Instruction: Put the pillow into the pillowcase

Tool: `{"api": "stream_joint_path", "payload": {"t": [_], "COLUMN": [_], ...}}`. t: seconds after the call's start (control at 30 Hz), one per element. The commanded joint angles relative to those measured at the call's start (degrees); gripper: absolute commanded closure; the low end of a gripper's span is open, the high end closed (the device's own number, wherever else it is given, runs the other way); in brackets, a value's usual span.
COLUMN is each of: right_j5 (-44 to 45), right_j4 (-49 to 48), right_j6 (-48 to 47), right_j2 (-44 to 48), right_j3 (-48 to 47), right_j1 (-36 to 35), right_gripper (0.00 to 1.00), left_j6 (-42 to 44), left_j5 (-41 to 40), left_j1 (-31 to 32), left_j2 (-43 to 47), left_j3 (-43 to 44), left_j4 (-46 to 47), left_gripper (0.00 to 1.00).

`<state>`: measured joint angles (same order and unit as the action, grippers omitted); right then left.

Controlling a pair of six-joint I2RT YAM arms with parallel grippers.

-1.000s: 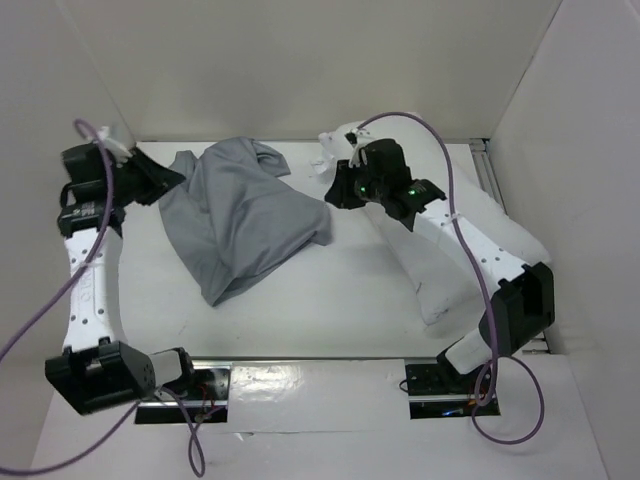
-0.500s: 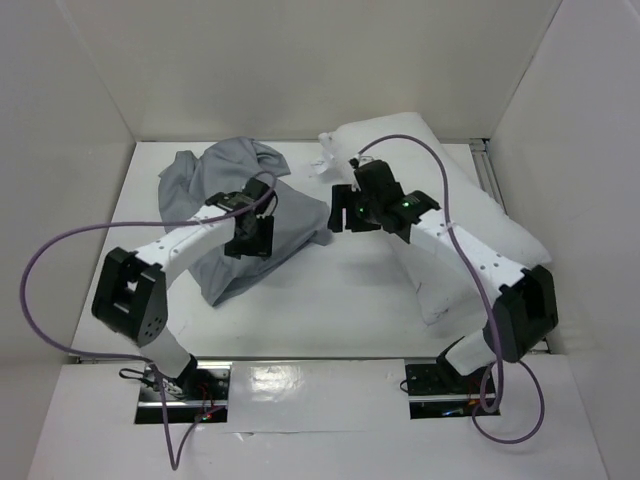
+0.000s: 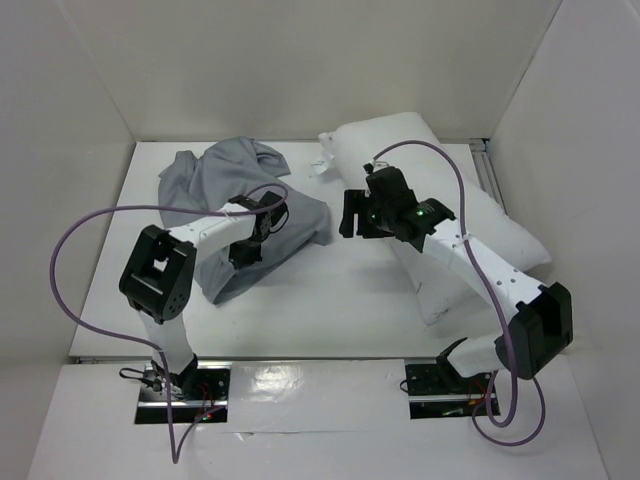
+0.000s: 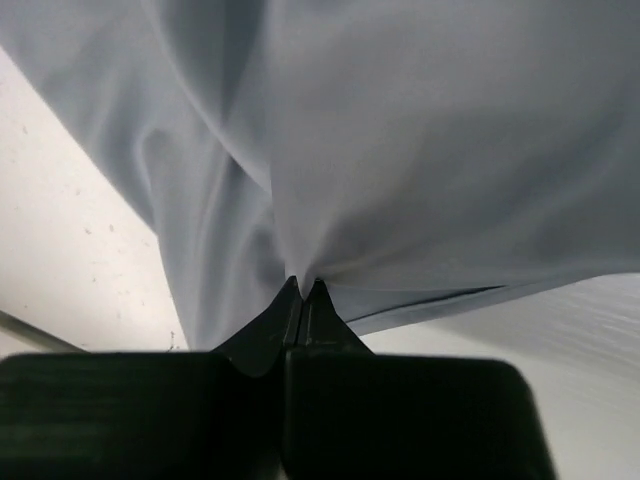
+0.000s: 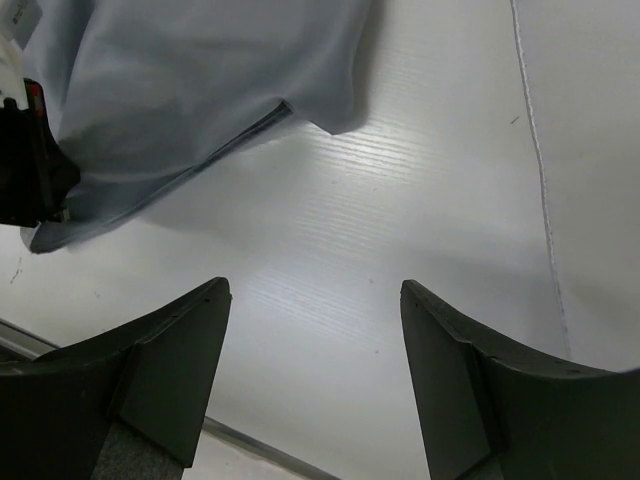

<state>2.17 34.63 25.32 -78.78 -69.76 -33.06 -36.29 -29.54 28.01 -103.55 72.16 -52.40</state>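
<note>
The grey pillowcase (image 3: 225,200) lies crumpled on the left half of the table. My left gripper (image 3: 245,252) is at its near right part, shut on a pinch of its cloth. In the left wrist view the fingertips (image 4: 303,287) meet with the grey pillowcase (image 4: 400,150) bunched between them. The white pillow (image 3: 455,205) lies at the right, running from the back towards the front. My right gripper (image 3: 346,217) hovers open between the pillow and the pillowcase, holding nothing. In its wrist view the right gripper (image 5: 315,290) is above bare table, with the pillowcase's corner (image 5: 190,90) ahead and the pillow's edge (image 5: 590,150) to the right.
White walls close in the table (image 3: 330,300) on the left, back and right. A metal rail (image 3: 485,175) runs along the right side behind the pillow. The left arm's purple cable (image 3: 95,225) loops over the table's left part.
My left arm swung from the left wall onto the pillowcase and shut on its cloth. My right gripper opened wider and shifted slightly towards the front.
</note>
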Motion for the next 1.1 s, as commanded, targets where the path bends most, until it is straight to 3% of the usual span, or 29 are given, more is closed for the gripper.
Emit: {"api": "stream_joint_path", "payload": {"t": [0.0,0.33,0.6,0.8,1.07], "right_j5": [-0.15,-2.53,0.11,12.31,15.84], "right_j4": [-0.09,-5.71,-8.17,-14.42,-14.24], "right_j6": [0.52,-2.46,-13.34,-21.97,-21.98], "right_j2": [0.03,-14.28,-24.22,-24.31,-33.00], "right_j3": [-0.82,-5.91,-15.76,-12.25,-18.74], "right_j1": [0.28,-1.57,-9.46,-19.92,-21.70], "right_gripper": [0.24,0.23,0.13,0.08,0.12], "left_j6": [1.74,5.70,7.64,8.26,8.87], "left_j5": [3.50,14.68,22.07,22.07,23.48], "left_j1": [-2.16,-15.26,-20.01,-20.01,-20.54], "left_j2": [-0.26,19.77,20.58,20.58,22.24], "left_j3": [4.82,18.34,21.88,23.20,23.73], "left_j4": [0.02,-2.25,-3.49,-4.02,-4.55], "left_gripper": [1.00,1.00,1.00,1.00,1.00]}}
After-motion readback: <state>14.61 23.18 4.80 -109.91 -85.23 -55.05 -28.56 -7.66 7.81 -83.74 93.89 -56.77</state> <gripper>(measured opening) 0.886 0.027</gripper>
